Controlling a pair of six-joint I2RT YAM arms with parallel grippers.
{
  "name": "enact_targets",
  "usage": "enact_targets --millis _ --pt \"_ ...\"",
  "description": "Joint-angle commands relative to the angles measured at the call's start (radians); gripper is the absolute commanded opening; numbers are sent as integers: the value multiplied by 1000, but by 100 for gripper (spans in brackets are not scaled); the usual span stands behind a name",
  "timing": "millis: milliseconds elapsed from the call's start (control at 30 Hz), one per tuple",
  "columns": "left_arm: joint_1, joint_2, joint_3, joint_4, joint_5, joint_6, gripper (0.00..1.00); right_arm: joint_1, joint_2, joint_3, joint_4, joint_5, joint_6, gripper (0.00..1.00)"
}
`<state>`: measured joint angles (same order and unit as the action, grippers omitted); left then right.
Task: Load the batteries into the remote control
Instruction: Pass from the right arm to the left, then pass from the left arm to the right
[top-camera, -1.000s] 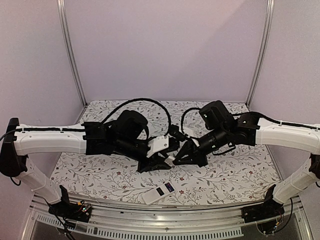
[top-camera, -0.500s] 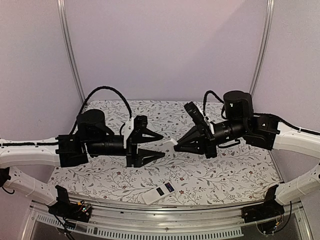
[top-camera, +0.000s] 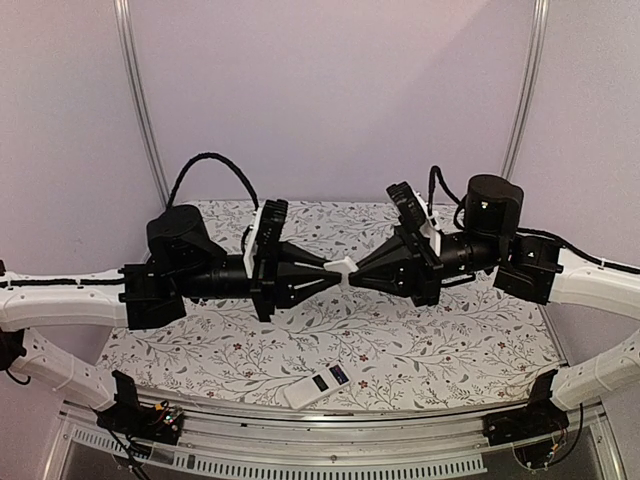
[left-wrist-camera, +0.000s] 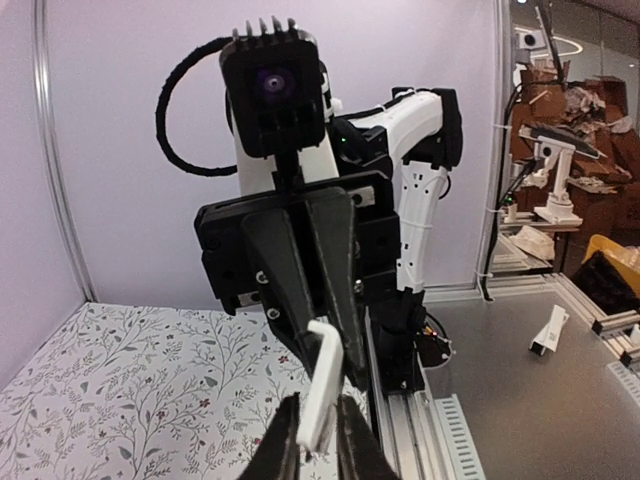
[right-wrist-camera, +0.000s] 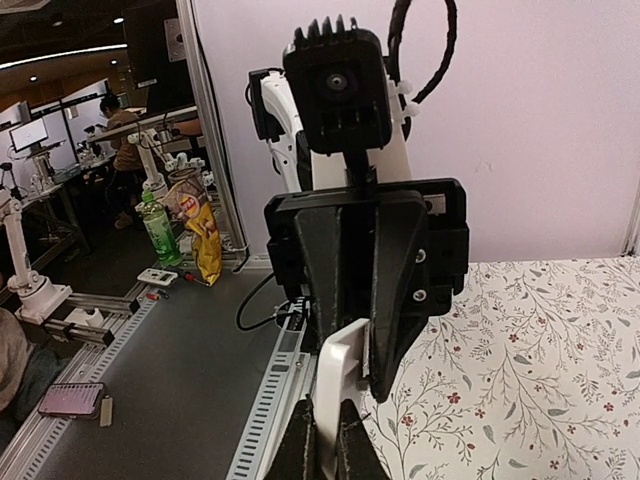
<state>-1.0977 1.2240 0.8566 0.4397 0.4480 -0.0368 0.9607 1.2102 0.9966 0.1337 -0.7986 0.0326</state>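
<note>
Robotics lab: other benchtop robot arms

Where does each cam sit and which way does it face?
Top external: fixed above and behind the bases, looking down at the table; both arms show, left tool and right tool tip to tip on a small white piece, remote control at the near edge.
Left wrist: on the left arm, own tool at frame bottom, facing the right tool head-on.
Right wrist: mirrored, facing the left tool.
Shared: both wrist views show the small white piece.
</note>
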Motion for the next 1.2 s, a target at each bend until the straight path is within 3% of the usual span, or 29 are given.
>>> enact_targets --millis 0,67,200,300,700,1167 --pt "-14 11 36 4 36 -12 0 -5 -20 -27 24 0 15 0" --pt "-16 11 43 -23 23 -17 0 -5 -28 -31 5 29 11 2" --pt "-16 23 95 -151 -43 -27 0 -5 -57 12 -177 223 -51 35" --pt "-17 46 157 -266 -90 -29 0 -4 -59 59 -324 322 -103 40" --pt "-17 103 255 -436 -145 8 0 -2 -31 122 -432 285 -160 35" --pt "-17 103 246 -437 -121 15 0 -1 3 145 -451 247 -154 7"
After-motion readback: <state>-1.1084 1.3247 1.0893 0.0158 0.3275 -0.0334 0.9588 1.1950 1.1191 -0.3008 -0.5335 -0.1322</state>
